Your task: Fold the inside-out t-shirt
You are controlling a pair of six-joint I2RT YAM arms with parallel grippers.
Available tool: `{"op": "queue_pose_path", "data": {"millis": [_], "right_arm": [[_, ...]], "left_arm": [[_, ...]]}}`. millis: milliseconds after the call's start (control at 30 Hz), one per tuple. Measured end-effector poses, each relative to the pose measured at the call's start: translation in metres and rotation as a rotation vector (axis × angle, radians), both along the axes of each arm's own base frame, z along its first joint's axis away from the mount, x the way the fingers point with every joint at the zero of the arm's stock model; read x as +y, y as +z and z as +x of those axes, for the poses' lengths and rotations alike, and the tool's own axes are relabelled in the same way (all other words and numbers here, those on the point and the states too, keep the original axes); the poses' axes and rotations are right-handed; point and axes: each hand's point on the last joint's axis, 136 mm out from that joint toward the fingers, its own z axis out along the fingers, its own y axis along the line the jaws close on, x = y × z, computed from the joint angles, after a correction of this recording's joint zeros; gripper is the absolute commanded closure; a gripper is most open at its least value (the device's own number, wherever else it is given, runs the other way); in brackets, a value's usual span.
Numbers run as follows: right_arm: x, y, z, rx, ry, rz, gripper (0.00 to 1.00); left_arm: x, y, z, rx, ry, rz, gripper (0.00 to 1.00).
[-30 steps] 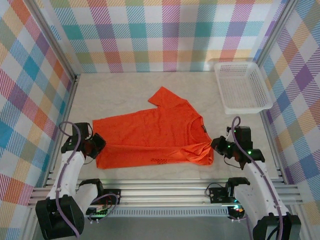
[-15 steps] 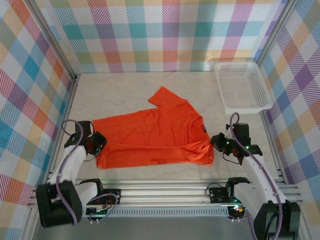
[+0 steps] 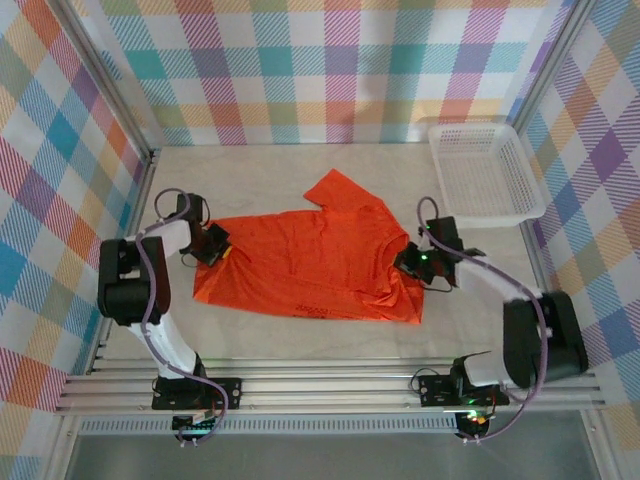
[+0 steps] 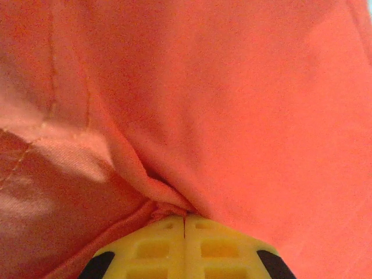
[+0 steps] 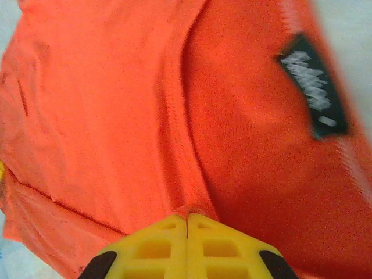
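— Where is the t-shirt (image 3: pixel 315 260)?

— It is on the table (image 3: pixel 250 180), just left of the white basket (image 3: pixel 485 175) and a little nearer the arms than it. It is bright orange and mostly flat, with wrinkles at both ends.

— And the left gripper (image 3: pixel 217 248)?

— It is at the end of the shirt farthest from the basket. Seen from the wrist, its yellow fingers (image 4: pixel 157 244) are pressed together with a tuck of orange cloth pinched at their tips.

— The right gripper (image 3: pixel 406 262)?

— It is at the end of the shirt nearest the basket. Its fingers are also closed tight and nip the fabric beside the curved neck seam. The small dark label (image 5: pixel 313 87) lies close by, on the basket side of that pinch.
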Motion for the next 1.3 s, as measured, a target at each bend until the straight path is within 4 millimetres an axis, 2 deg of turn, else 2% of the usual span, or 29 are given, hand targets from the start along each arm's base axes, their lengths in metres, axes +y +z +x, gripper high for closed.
{"op": "queue_pose_path", "data": {"millis": [67, 167, 300, 400, 600, 667, 733, 800, 900, 1000, 1067, 1100, 1167, 1233, 1300], "right_arm": [[0.007, -0.017, 0.011, 0.042, -0.001, -0.023, 1.0], [0.005, -0.042, 0.036, 0.105, -0.033, -0.084, 1.0], [0.011, -0.038, 0.094, 0.068, -0.053, -0.122, 1.0], [0.01, -0.037, 0.128, 0.047, -0.069, -0.157, 1.0], [-0.003, -0.031, 0.178, 0.027, -0.108, -0.196, 1.0], [-0.004, -0.022, 0.19, 0.011, -0.103, -0.2, 1.0], [-0.006, -0.007, 0.198, -0.014, -0.093, -0.203, 1.0], [-0.005, 0.015, 0.204, -0.056, -0.073, -0.2, 1.0], [-0.001, 0.053, 0.194, -0.111, -0.03, -0.179, 1.0], [0.004, 0.095, 0.167, -0.183, 0.015, -0.134, 1.0], [0.006, 0.112, 0.14, -0.21, 0.041, -0.111, 1.0], [0.007, 0.116, 0.123, -0.215, 0.055, -0.1, 1.0], [0.009, 0.11, 0.092, -0.201, 0.081, -0.087, 1.0], [0.011, 0.089, 0.056, -0.149, 0.109, -0.085, 1.0], [0.01, 0.066, 0.021, -0.084, 0.125, -0.086, 1.0]], "left_arm": [[-0.001, 0.001, 0.015, -0.007, -0.004, 0.001, 1.0], [0.001, 0.001, 0.04, -0.019, 0.003, 0.003, 1.0], [0.005, 0.002, 0.072, -0.026, 0.014, 0.013, 1.0], [0.007, 0.004, 0.1, -0.038, 0.015, 0.016, 1.0], [0.014, 0.009, 0.165, -0.08, 0.008, 0.039, 1.0], [0.016, 0.011, 0.178, -0.092, -0.005, 0.052, 1.0], [0.017, 0.017, 0.181, -0.09, -0.021, 0.068, 1.0], [0.019, 0.027, 0.177, -0.089, -0.04, 0.088, 1.0], [0.019, 0.053, 0.162, -0.103, -0.069, 0.111, 1.0], [0.017, 0.089, 0.123, -0.122, -0.097, 0.133, 1.0], [0.015, 0.111, 0.09, -0.142, -0.108, 0.144, 1.0], [0.012, 0.121, 0.072, -0.155, -0.113, 0.147, 1.0], [0.006, 0.13, 0.039, -0.171, -0.126, 0.149, 1.0], [-0.001, 0.122, 0.001, -0.15, -0.144, 0.151, 1.0], [-0.005, 0.104, -0.034, -0.099, -0.161, 0.153, 1.0]]}}
